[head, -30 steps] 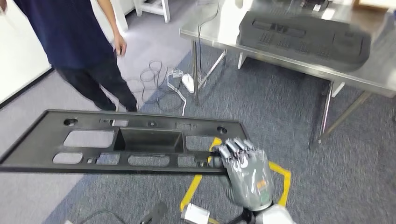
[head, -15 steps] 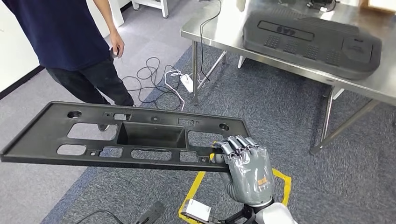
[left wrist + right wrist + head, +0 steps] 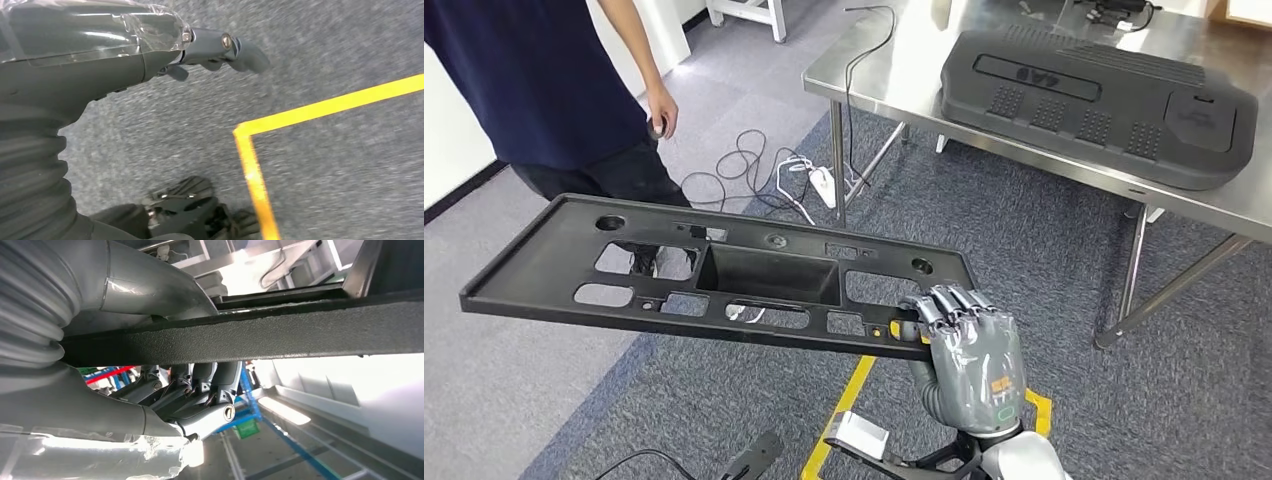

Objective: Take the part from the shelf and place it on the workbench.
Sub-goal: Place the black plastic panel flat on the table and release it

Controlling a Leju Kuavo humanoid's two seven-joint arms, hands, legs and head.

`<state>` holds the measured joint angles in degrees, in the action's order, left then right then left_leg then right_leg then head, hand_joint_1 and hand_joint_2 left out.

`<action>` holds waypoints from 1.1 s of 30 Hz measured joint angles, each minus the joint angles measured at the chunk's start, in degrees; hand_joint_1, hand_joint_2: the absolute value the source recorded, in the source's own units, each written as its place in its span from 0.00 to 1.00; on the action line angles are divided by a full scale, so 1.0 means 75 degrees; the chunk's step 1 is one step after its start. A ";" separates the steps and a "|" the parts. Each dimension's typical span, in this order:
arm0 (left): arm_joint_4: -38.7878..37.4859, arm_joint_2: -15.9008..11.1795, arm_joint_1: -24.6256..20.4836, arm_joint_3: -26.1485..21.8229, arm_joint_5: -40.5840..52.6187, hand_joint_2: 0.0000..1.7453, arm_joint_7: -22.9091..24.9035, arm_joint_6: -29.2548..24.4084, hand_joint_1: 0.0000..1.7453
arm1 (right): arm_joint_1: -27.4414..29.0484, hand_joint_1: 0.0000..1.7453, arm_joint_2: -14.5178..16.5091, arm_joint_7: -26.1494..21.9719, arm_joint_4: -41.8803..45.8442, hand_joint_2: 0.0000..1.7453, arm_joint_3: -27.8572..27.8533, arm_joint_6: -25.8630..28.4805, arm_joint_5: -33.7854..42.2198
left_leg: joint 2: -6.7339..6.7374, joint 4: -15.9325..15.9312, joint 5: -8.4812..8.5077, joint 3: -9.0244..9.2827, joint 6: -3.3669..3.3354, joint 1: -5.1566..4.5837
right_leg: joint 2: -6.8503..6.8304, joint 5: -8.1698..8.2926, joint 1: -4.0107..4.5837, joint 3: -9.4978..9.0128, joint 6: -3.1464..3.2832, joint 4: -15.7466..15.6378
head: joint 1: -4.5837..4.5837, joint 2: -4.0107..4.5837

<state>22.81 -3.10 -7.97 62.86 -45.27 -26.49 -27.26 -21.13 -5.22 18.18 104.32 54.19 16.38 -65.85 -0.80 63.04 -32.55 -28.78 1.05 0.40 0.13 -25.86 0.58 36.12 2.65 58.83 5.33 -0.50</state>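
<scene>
Part [image 3: 724, 275]: long flat black plastic panel with rectangular cutouts, small round holes and a central recessed pocket. Held roughly level in the air, right hand [image 3: 964, 345] gripping its right end, above the carpet, well apart from the steel workbench [image 3: 894, 60].

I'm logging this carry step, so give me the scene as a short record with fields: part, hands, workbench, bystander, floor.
part: long black panel with cut-outs, held level in the air
right hand: right hand grips the panel's near right edge
left hand: left hand hangs over the carpet, holding nothing
workbench: steel workbench ahead, carrying a dark moulded cover
bystander: person standing beyond the panel's left end
floor: yellow tape on grey carpet
</scene>
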 joint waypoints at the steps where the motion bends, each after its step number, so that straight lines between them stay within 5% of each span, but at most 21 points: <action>1: 0.0002 -0.0001 -0.0017 0.0000 0.0006 1.00 0.0013 0.0000 0.00 | -0.0004 1.00 -0.0001 0.0051 0.0000 1.00 -0.0012 0.0031 0.0007 | 0.0013 0.0383 -0.0108 -0.0217 0.0025 0.0010 | -0.0008 -0.0037 -0.0021 -0.0096 0.0015 -0.0046 | 0.0013 0.0000; 3: 0.0006 -0.0002 -0.0026 0.0000 0.0015 1.00 0.0058 -0.0003 0.00 | -0.0008 1.00 -0.0005 0.0168 -0.0001 1.00 -0.0051 0.0086 0.0028 | 0.0025 0.1185 -0.0470 -0.0804 0.0080 0.0041 | -0.0010 -0.0156 -0.0036 -0.0244 0.0035 -0.0073 | 0.0029 0.0000; 5: 0.0007 -0.0003 -0.0003 0.0000 0.0017 1.00 0.0111 -0.0007 0.00 | -0.0004 1.00 -0.0023 0.0269 -0.0009 1.00 -0.0103 0.0104 0.0048 | 0.0028 0.1408 -0.0615 -0.1179 0.0134 0.0083 | 0.0004 -0.0309 -0.0053 -0.0424 0.0016 -0.0072 | 0.0036 0.0000; 10: 0.0012 -0.0003 0.0017 0.0002 0.0022 1.00 0.0143 -0.0012 0.00 | -0.0004 1.00 -0.0071 0.0336 -0.0034 1.00 -0.0181 0.0124 0.0066 | 0.0067 -0.0321 0.0787 -0.0999 0.0118 0.0090 | 0.0012 -0.0721 -0.0086 -0.0886 -0.0147 -0.0053 | 0.0013 0.0000; 14: 0.0036 -0.0004 0.0014 0.0004 0.0024 1.00 0.0149 -0.0017 0.00 | -0.0007 1.00 -0.0086 0.0350 -0.0044 1.00 -0.0236 0.0144 0.0069 | 0.0068 -0.0482 0.0737 -0.0857 -0.0114 0.0050 | 0.0013 -0.0857 -0.0112 -0.0957 -0.0315 0.0098 | -0.0015 0.0000; 16: 0.0042 -0.0013 -0.0019 0.0004 0.0025 1.00 0.0149 -0.0020 0.00 | -0.0020 1.00 -0.0091 0.0352 -0.0044 1.00 -0.0266 0.0147 0.0069 | 0.0062 -0.0568 0.0681 -0.0693 -0.0195 0.0071 | 0.0011 -0.0995 -0.0129 -0.0674 -0.0371 0.0670 | -0.0031 0.0000; 18: 0.0049 -0.0020 -0.0040 0.0003 0.0025 1.00 0.0149 -0.0020 0.00 | -0.0020 1.00 -0.0099 0.0385 -0.0044 1.00 -0.0281 0.0149 0.0070 | 0.0063 -0.0599 0.0585 -0.0564 -0.0243 0.0070 | 0.0011 -0.1303 -0.0135 -0.0020 -0.0421 0.1649 | -0.0042 0.0000; 20: 0.0055 -0.0020 -0.0028 0.0003 0.0019 1.00 0.0149 -0.0022 0.00 | 0.0006 1.00 -0.0120 0.0456 -0.0053 1.00 -0.0299 0.0150 0.0076 | 0.0056 -0.0602 0.0459 -0.0422 -0.0248 0.0067 | 0.0011 -0.1427 -0.0135 0.0520 -0.0434 0.2167 | -0.0043 0.0000; 21: 0.0057 -0.0020 -0.0018 0.0003 0.0010 1.00 0.0149 -0.0026 0.00 | 0.0017 1.00 -0.0136 0.0494 -0.0060 1.00 -0.0312 0.0150 0.0084 | 0.0046 -0.0601 0.0391 -0.0329 -0.0240 0.0068 | 0.0011 -0.1264 -0.0134 0.0603 -0.0418 0.2032 | -0.0044 0.0000; 25: 0.0065 -0.0020 -0.0008 0.0003 -0.0053 1.00 0.0151 -0.0059 0.00 | 0.0023 1.00 -0.0186 0.0603 -0.0085 1.00 -0.0378 0.0196 0.0135 | 0.0020 -0.0601 0.0123 -0.0058 -0.0128 0.0074 | 0.0013 0.0018 -0.0080 0.0381 -0.0295 0.0403 | -0.0071 0.0000; 30: 0.0109 -0.0020 -0.0003 0.0004 -0.0054 1.00 0.0184 -0.0114 0.00 | 0.0063 1.00 -0.0250 0.0748 -0.0105 1.00 -0.0493 0.0287 0.0100 | 0.0036 -0.0421 -0.0032 -0.0016 0.0040 0.0069 | 0.0014 0.0030 -0.0074 0.0198 -0.0100 0.0061 | 0.0034 0.0000; 33: 0.0128 -0.0021 -0.0022 0.0005 -0.0051 1.00 0.0220 -0.0117 0.00 | 0.0070 1.00 -0.0275 0.0826 -0.0105 1.00 -0.0527 0.0354 0.0076 | 0.0049 0.0870 -0.0491 -0.0679 0.0100 0.0073 | -0.0010 -0.0049 -0.0092 -0.0011 -0.0027 -0.0013 | 0.0068 0.0000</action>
<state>23.77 -3.26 -8.13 62.90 -45.65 -24.84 -28.14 -20.60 -7.28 24.38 103.54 50.24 19.04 -65.28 -0.43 69.57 -36.24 -33.87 1.79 0.94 0.06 -26.22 -0.12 36.04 2.45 58.74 5.84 -0.50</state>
